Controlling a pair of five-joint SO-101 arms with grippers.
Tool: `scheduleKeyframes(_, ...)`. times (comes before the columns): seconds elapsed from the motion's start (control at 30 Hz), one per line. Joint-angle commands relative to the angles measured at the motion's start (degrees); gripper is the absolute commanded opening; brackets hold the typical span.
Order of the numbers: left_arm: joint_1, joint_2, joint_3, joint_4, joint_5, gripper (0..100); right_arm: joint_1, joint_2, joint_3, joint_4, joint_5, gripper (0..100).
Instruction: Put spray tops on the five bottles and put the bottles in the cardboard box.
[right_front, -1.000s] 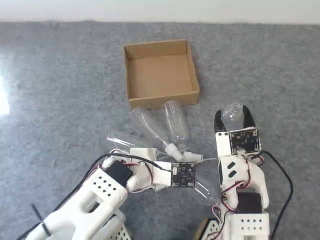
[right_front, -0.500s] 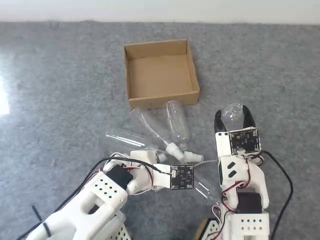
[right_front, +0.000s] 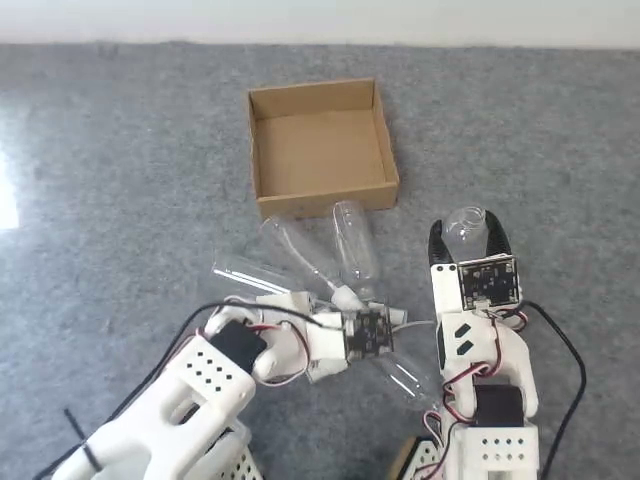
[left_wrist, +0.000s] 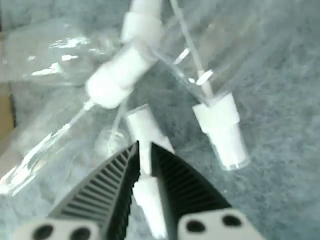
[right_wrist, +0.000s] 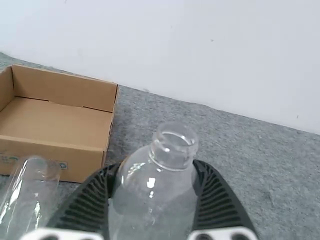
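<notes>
On the grey speckled counter (right_front: 120, 150), beside the open brown cardboard box (right_front: 325, 200), the right fingers (right_wrist: 220, 200) are clamping an uncapped clear plastic bottle (right_wrist: 157, 185) upright. The left fingers (left_wrist: 117, 180) are closed and empty just above a white plastic spray top (left_wrist: 145, 132) among toppled clear bottles (right_front: 355, 245).

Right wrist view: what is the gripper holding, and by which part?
The right gripper holds an upright clear plastic bottle by its body, just below the open neck.

The bench (right_front: 110, 140) is covered in a grey, carpet-like surface. A plain white wall (right_front: 320, 18) runs along its far edge. A bright patch of light (right_front: 6, 200) lies at one side edge.
</notes>
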Motion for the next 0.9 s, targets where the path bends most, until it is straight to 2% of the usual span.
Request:
scheduleKeyframes(0.0,-0.18,0.26,-10.95,10.73,7.47,9,0.31,-0.75,1.23,-1.01,0.70,0.9)
scheduleKeyframes(0.3,-0.09,0.44,-13.05,16.70,10.73,9,0.22,-0.75,1.23,-1.01,0.70,0.9)
scheduleKeyframes(0.63,-0.09,0.70,-13.14,16.97,11.16,9,0.22,-0.75,1.23,-0.92,0.70,0.9)
scheduleKeyframes(0.73,-0.09,4.57,-14.11,16.62,11.16,9,0.22,-0.75,1.23,-0.92,0.70,0.9)
scheduleKeyframes(0.87,-0.18,16.00,-19.03,16.62,13.36,9,0.22,-0.75,1.23,-0.92,0.70,0.9)
